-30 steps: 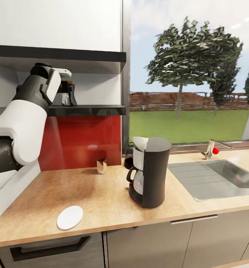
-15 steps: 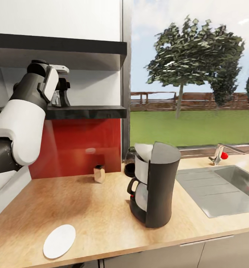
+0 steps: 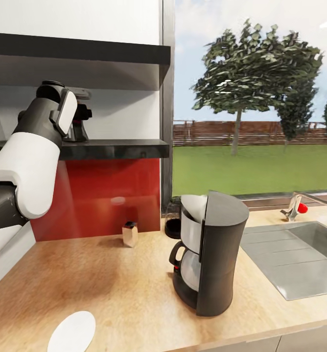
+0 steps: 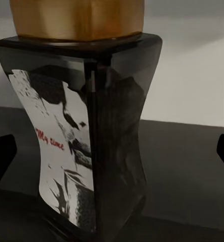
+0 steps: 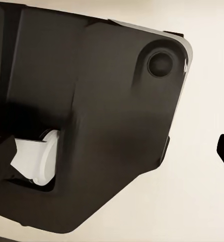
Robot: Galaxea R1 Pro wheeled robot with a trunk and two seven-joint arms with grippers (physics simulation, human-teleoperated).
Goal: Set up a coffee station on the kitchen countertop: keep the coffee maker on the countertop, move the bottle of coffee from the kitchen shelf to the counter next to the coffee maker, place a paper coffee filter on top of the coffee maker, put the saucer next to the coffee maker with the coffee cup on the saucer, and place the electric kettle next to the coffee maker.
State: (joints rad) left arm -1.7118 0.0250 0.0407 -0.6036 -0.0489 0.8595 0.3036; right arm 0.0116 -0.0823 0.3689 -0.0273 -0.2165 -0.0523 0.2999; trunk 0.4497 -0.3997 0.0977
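The bottle of coffee (image 4: pixel 106 131), a dark waisted jar with a gold lid, stands on the black kitchen shelf (image 3: pixel 119 148). My left gripper (image 3: pixel 79 124) is up at the shelf, open, with a fingertip on either side of the jar and not touching it. The coffee maker (image 3: pixel 217 264) stands on the countertop (image 3: pixel 109 283) with the white paper coffee filter (image 3: pixel 193 207) on its top. The dark electric kettle (image 3: pixel 172 222) sits behind it by the window. The saucer (image 3: pixel 71 332) lies near the front edge. The coffee cup is out of view. My right gripper (image 5: pixel 112 156) is open.
A small tan box (image 3: pixel 129 233) stands by the red backsplash. A steel sink (image 3: pixel 300 254) with a faucet (image 3: pixel 300 205) lies at the right. A second black shelf (image 3: pixel 85 49) hangs close above the left gripper. A dark robot part (image 5: pixel 91 116) faces the right wrist camera.
The whole head view has shifted and drawn closer to the counter, so the camera moved. The left gripper stays at the shelf with the jar between its fingers.
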